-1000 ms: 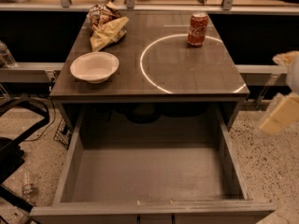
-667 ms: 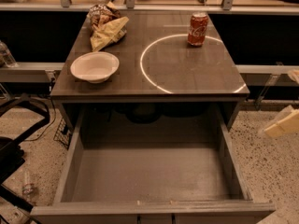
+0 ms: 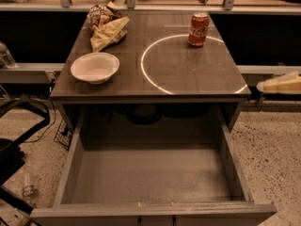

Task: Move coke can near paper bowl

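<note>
The red coke can [image 3: 199, 29] stands upright at the far right of the dark tabletop, on the rim of a white ring of light. The white paper bowl [image 3: 95, 68] sits at the near left of the tabletop, well apart from the can. My gripper [image 3: 280, 84] shows only as a pale tip at the right edge of the view, beside the table's front right corner and lower than the can. It holds nothing that I can see.
Brown and yellow chip bags [image 3: 107, 26] lie at the far left, behind the bowl. An open grey drawer [image 3: 150, 175] juts out below the tabletop's front edge. A dark chair frame [image 3: 14, 140] stands at the left.
The gripper's pale tip first dropped lower at the right edge, then rose and reached a little further left. The can, bowl and bags have not moved.
</note>
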You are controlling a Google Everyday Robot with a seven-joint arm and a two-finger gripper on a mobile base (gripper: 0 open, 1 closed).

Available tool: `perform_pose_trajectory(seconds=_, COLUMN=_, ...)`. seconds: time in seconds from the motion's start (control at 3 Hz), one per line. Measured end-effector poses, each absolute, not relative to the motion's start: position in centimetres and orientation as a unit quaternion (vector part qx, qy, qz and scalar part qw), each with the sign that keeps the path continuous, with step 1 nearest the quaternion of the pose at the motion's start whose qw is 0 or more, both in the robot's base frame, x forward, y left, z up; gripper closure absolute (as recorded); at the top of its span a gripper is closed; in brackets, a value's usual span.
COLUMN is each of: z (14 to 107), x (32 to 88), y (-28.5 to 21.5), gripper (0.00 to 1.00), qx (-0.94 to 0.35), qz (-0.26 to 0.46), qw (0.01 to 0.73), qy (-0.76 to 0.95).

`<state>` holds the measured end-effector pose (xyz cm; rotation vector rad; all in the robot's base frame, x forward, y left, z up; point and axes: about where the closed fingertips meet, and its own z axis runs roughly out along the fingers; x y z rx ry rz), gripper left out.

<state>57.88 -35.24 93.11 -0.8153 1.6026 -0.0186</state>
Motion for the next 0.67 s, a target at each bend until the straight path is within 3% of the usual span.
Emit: perform_pose_trajectory(seconds=0.67, z=95.49, x=60.48, y=-34.97, gripper=0.00, qx=-0.335, qz=-0.035, qw=0.665, qy=0.666)
